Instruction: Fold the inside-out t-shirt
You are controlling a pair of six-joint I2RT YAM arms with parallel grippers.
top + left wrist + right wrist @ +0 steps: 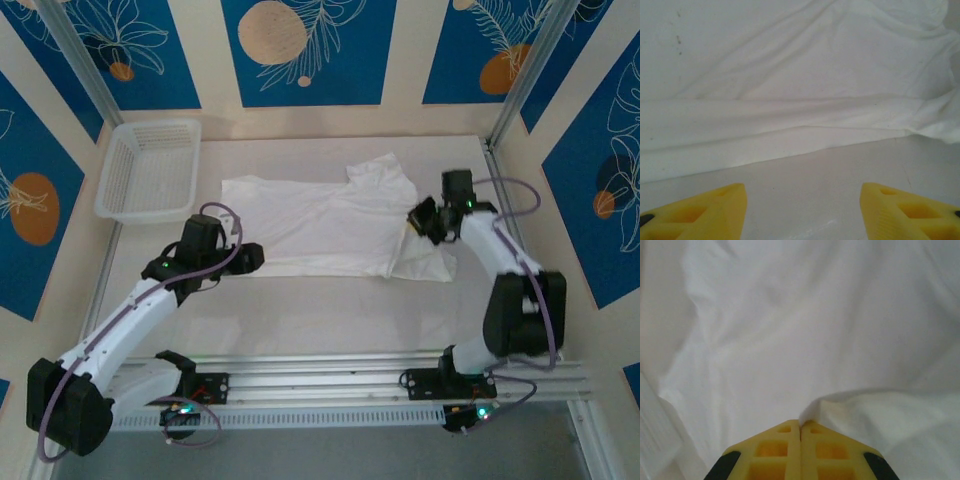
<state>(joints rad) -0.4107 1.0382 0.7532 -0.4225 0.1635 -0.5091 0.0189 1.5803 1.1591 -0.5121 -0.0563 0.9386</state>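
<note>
1. The t-shirt (320,225) lies spread on the desk (300,320), from the middle toward the right side, with many soft wrinkles. The basket (150,168) stands at the far left, apart from it.
2. Your right hand (427,218) is over the right part of the shirt. In its wrist view the fingers are pressed together and a small ridge of cloth rises exactly at their tips. So I judge it is clamped on a thin pinch of the shirt.
3. Your left hand (802,189) has its fingers wide apart and holds nothing. It is high over bare desk, just on the near side of the shirt's near edge.
4. The step in hand, as I judge it, is to take this near edge with the left hand.
5. Go forward low and straight, so that one finger slides under the edge and the other passes above it.
6. Close only when the cloth is deep between the fingers; this cloth is thin and slips out easily.
7. Keep the right hand quiet until the left one grips, otherwise the shirt may drag and bunch.
</note>
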